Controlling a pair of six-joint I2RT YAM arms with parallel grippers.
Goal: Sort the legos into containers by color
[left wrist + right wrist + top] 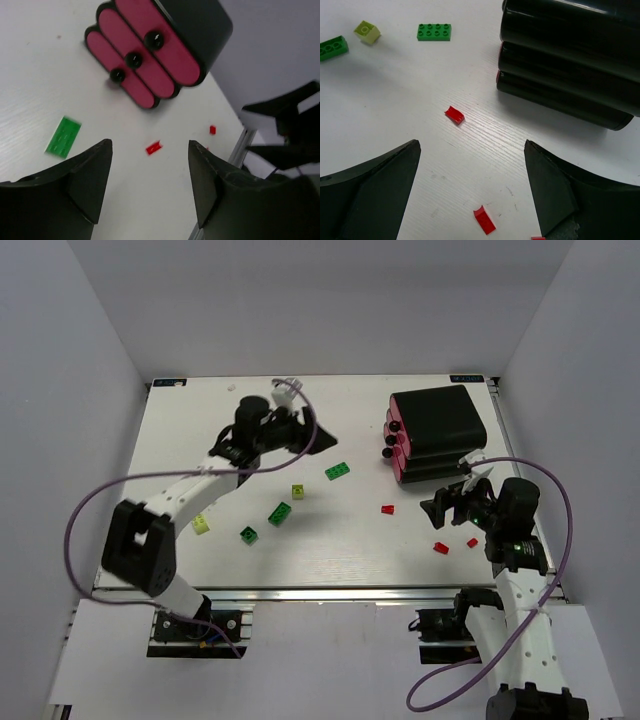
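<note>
The containers (440, 428), a stack of black drawers with magenta fronts and dark knobs, stand at the back right. They also show in the left wrist view (150, 55) and the right wrist view (570, 65). Green bricks (337, 471) (280, 513) (248, 534) and lime bricks (298, 491) (201, 524) lie mid-table. Red bricks (387, 509) (440, 548) (472, 542) lie near the right arm. My left gripper (316, 432) is open and empty, raised over the middle back. My right gripper (440, 503) is open and empty above the red bricks (454, 114) (484, 220).
The white table (330, 560) is walled by white panels on three sides, with a metal rail along its near edge. The right arm (287, 130) shows in the left wrist view beyond the table's edge. A green brick (63, 136) lies left of the left fingers.
</note>
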